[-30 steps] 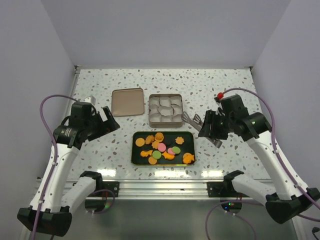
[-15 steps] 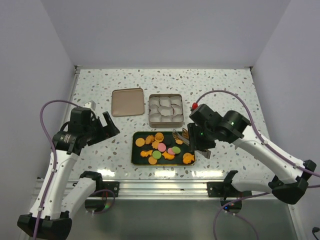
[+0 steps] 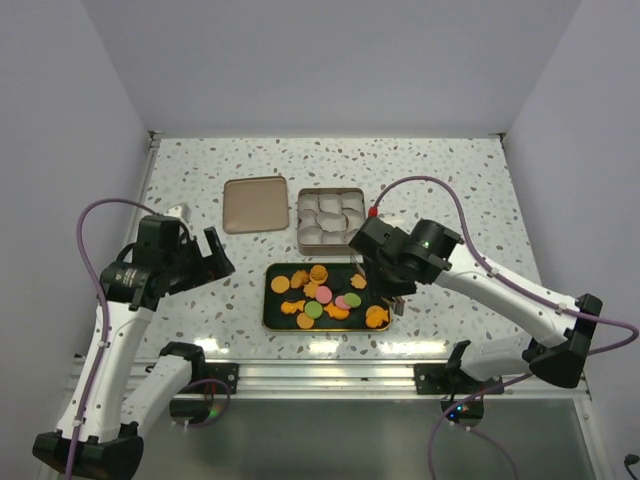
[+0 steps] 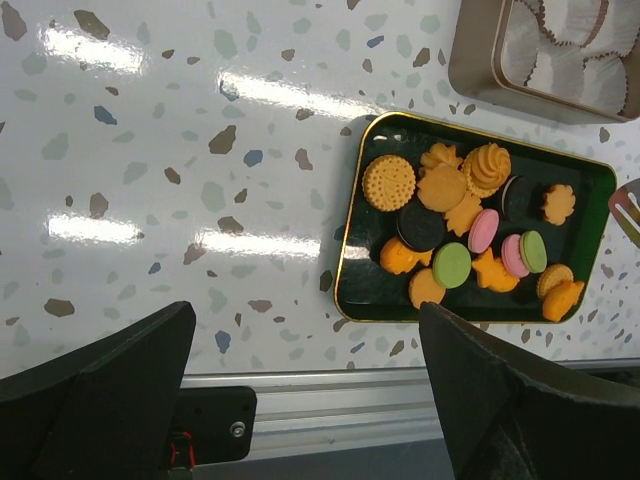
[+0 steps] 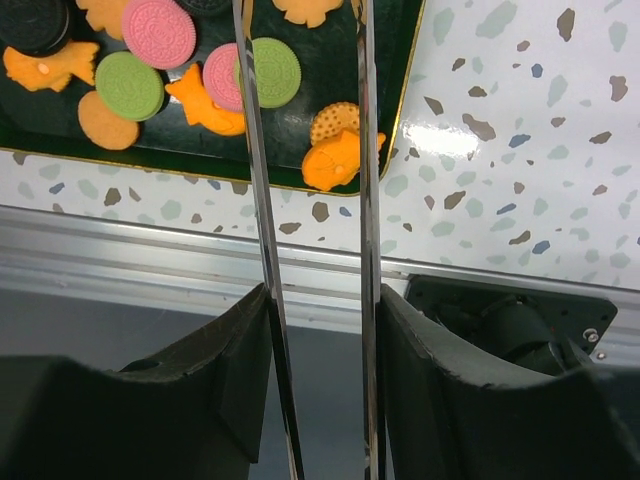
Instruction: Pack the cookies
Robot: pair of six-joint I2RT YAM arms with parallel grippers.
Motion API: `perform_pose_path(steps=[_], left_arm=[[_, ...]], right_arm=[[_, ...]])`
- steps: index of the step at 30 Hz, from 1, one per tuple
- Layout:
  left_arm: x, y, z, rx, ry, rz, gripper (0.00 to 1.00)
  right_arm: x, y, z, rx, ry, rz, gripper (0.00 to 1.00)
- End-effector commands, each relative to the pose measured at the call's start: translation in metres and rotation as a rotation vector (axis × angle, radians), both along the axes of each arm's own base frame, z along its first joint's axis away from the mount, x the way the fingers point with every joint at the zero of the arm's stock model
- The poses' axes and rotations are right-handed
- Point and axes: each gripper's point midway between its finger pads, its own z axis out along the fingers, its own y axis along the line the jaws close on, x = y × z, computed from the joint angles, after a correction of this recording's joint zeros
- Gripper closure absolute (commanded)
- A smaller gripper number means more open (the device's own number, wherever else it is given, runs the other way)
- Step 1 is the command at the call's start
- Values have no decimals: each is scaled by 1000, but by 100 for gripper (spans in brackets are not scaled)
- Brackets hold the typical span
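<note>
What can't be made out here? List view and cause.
Tongs tips: cut off by the top edge in the right wrist view. From above they are lost beside the right arm, so whether they hold any of the cookies is unclear.
Tin of paper cups: cropped at the left wrist view's corner.

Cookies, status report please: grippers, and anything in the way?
Left gripper open, empty, left of the black tray. Right gripper shut on tongs, over the tray. Cookies all on tray; tin's cups unfilled. Nothing blocking.
</note>
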Motion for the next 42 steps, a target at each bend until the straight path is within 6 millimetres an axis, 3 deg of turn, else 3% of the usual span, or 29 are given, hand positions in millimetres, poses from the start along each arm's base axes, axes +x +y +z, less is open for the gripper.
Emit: perform_pose_path(steps=[1, 20, 39, 42], left_arm=[[-4, 3, 13, 29, -23, -21, 0], [-9, 5, 12, 46, -16, -26, 0], [-10, 11, 10, 72, -18, -12, 0], [-10, 12, 9, 76, -16, -13, 0]], right_arm=[[3, -10, 6, -57, -30, -40, 54], [-8, 3, -39, -79, 76, 1, 51], [-5, 18, -63, -104, 119, 45, 49], [-5, 18, -63, -109, 120, 51, 56]])
